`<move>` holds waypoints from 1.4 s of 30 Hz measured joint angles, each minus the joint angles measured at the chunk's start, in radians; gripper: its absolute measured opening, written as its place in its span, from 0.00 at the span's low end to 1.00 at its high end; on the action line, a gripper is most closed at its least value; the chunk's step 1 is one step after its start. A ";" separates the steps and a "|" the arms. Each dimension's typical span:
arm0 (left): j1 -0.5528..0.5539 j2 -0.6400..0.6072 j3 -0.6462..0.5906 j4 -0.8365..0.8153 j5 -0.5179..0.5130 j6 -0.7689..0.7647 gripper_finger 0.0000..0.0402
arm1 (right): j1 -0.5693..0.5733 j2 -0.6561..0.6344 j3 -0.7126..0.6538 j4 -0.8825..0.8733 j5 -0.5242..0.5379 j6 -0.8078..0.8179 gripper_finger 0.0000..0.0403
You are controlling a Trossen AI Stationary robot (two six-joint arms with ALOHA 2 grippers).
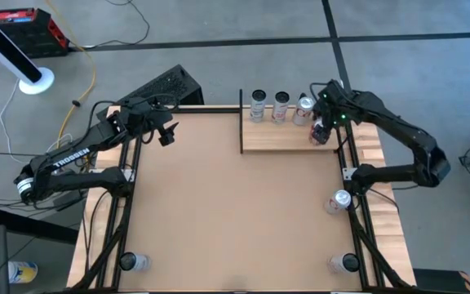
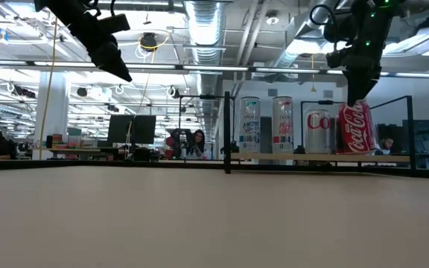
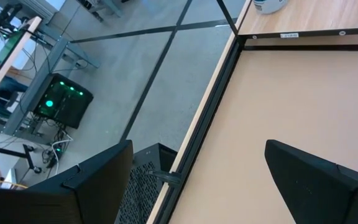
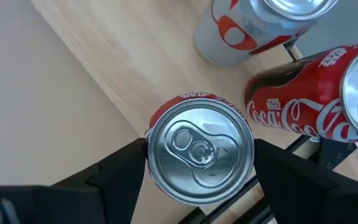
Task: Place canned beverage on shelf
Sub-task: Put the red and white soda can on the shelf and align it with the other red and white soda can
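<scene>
1. Wooden tabletop (image 1: 219, 204) carries the shelf (image 1: 284, 140) at its far right corner; four cans (image 1: 280, 106) stand in a row along the shelf's back edge, and more cans wait along the table's right side and near edge.
2. Locate the red can (image 4: 199, 148): it stands upright on the shelf near its right end, just in front of the rightmost can of the row.
3. Check the right gripper (image 4: 197, 168). Its fingers flank the red can from above, a sliver of gap showing on at least one side; whether they still press it cannot be told from these views.
4. Note the left gripper (image 3: 197, 186): open and empty, raised over the table's far left corner, well apart from the shelf.
5. Risk: a sideways drift while lifting would drag a finger against the can and tip it.
6. Risk: the red can (image 2: 356, 128) stands near the shelf's right edge and close to its neighbour, so a nudge could topple the row or push it off.
7. Lift straight up once both fingers are clear.
</scene>
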 joint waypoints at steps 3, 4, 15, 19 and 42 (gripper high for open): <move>0.000 0.000 0.000 0.000 0.000 0.000 0.87 | 0.000 -0.014 0.003 0.000 0.011 -0.001 0.82; 0.000 0.000 0.000 0.000 0.000 0.000 0.87 | 0.000 -0.017 0.011 -0.002 0.016 -0.001 0.83; 0.000 0.000 0.000 0.000 -0.002 0.000 0.87 | 0.076 -0.048 0.117 0.013 -0.009 0.120 0.81; 0.000 0.000 0.000 0.000 -0.002 0.000 0.87 | 0.150 -0.019 0.117 0.006 -0.019 0.243 0.78; 0.000 0.000 0.000 0.000 -0.001 -0.002 0.87 | 0.223 0.091 0.111 -0.088 0.129 0.289 0.08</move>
